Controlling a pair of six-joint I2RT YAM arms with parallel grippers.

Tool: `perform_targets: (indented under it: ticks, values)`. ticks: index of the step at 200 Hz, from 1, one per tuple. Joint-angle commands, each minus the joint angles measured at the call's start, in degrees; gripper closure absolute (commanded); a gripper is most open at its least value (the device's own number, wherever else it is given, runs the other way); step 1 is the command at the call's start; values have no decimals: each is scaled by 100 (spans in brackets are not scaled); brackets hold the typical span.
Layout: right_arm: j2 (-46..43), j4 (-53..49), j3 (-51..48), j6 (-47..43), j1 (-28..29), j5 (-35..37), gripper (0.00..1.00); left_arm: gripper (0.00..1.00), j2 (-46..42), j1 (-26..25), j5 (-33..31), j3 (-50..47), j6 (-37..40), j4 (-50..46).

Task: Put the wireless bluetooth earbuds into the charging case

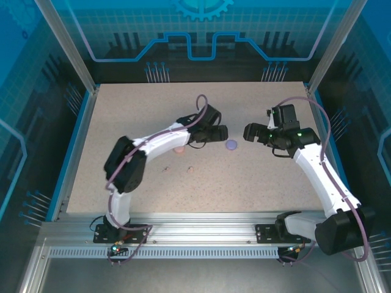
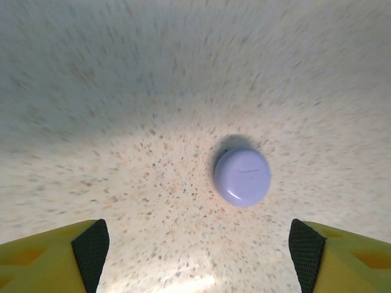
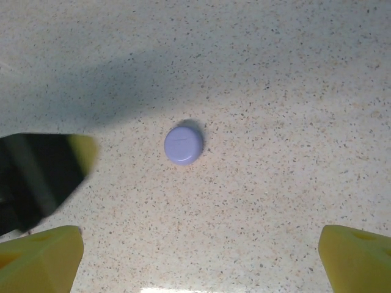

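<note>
Closed purple case [image 1: 231, 145] between left claw [image 1: 220, 133], right claw [image 1: 249, 132]; both spread wide, empty

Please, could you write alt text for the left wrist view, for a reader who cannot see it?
A closed round purple case lies on a speckled beige table, just right of centre. The open left gripper shows its two yellow fingers at the bottom corners.

one purple case [image 1: 231, 145], one pink case [image 1: 179, 150]
</note>
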Motion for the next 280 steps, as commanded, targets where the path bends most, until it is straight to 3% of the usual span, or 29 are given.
perform_targets:
  ticks: [1,13,16,19,59,99,126,154,215,244,280]
  values:
    - [-93,-87,14,234,-122,-192,0,18,-1067,6,-818,-529,634,235]
    - [-137,-17,-11,279,-112,-281,0,17,-1564,8,-1091,-905,937,421]
    - [-142,-9,-11,296,-109,-278,0,5,-1683,12,-1160,-995,1003,463]
    - [-148,-10,-3,316,-109,-248,0,2,-1798,25,-1246,-1095,1065,500]
    - [-159,-41,294,354,-16,-39,0,1,-3268,192,-2497,-2247,1592,900]
    - [-172,40,518,353,146,-374,0,1,-4447,492,-3477,-3209,1215,1205]
    - [204,-155,810,337,651,-292,0,1,-5140,842,-3138,-4030,1331,2061]
    - [814,-108,1128,595,1515,286,0,1,-5306,1180,-2974,-4103,1317,1826]
    - [3560,-1341,3416,1486,2944,1256,3,1,-5126,2295,-2342,-4284,773,1910]
    - [4712,-1784,4452,1939,3312,1442,4,1,-4612,2998,-1443,-3752,237,1050]
    - [5984,-1934,5708,2094,3500,1290,8,1,-4087,3476,-782,-3326,-57,416]
